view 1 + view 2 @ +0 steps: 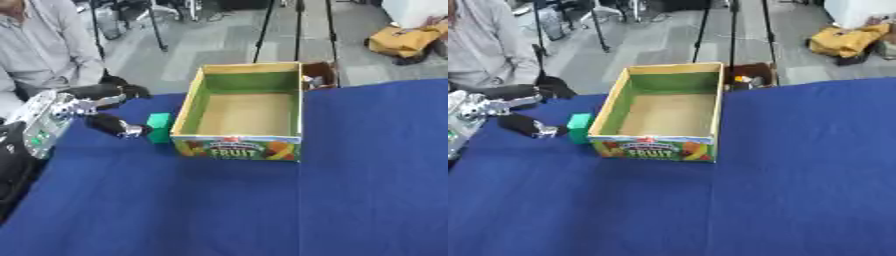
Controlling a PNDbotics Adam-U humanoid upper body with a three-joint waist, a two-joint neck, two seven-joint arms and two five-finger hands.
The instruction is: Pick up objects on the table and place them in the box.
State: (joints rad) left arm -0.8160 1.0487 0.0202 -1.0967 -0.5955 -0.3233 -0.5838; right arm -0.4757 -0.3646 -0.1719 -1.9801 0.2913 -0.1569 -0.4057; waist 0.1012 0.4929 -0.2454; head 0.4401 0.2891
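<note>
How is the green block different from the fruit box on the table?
The green block is small, solid and plain green; the fruit box is much larger, open-topped and empty, with a printed fruit label. The left hand touches the block, not the box. Both sit on the blue table.

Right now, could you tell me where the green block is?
The green block sits on the blue table just left of the fruit box, near its front corner, with the left hand right beside it.

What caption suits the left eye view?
Left hand reaches a green block beside the empty fruit box on a blue table.
</note>
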